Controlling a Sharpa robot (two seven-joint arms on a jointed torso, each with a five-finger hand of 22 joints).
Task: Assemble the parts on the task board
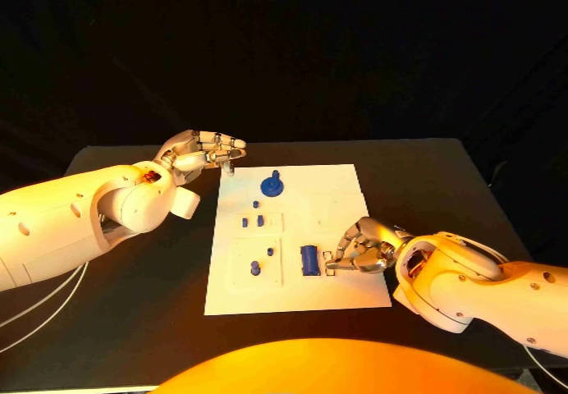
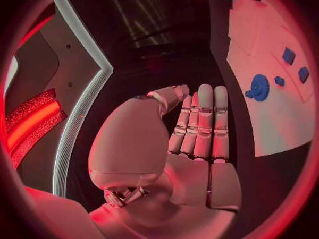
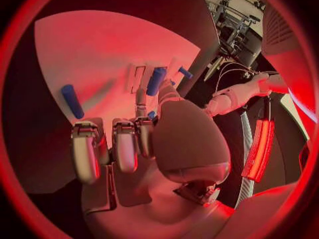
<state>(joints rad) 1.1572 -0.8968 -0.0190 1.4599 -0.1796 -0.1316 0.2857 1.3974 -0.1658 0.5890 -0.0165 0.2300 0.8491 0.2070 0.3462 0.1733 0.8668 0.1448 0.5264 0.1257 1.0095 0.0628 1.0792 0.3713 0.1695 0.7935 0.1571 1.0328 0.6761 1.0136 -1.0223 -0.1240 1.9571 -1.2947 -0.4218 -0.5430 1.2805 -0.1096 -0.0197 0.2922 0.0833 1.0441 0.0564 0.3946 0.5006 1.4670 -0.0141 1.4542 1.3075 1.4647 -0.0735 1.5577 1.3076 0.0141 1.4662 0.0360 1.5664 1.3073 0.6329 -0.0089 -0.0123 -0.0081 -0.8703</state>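
head view: my right hand (image 1: 359,249) moves above the lower right of the task board (image 1: 337,185), fingers curled beside the blue bar (image 1: 309,260); grasp unclear. left wrist view: my left hand (image 2: 199,127) flat, fingers together, holding nothing. right wrist view: i should close squarely across the bar.

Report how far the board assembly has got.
Early stage, as far as I can tell. Several small blue pieces sit in the task board recesses; whether they are seated is unclear. The right hand is at the blue cylinder. The blue gear lies loose; the left hand holds nothing.
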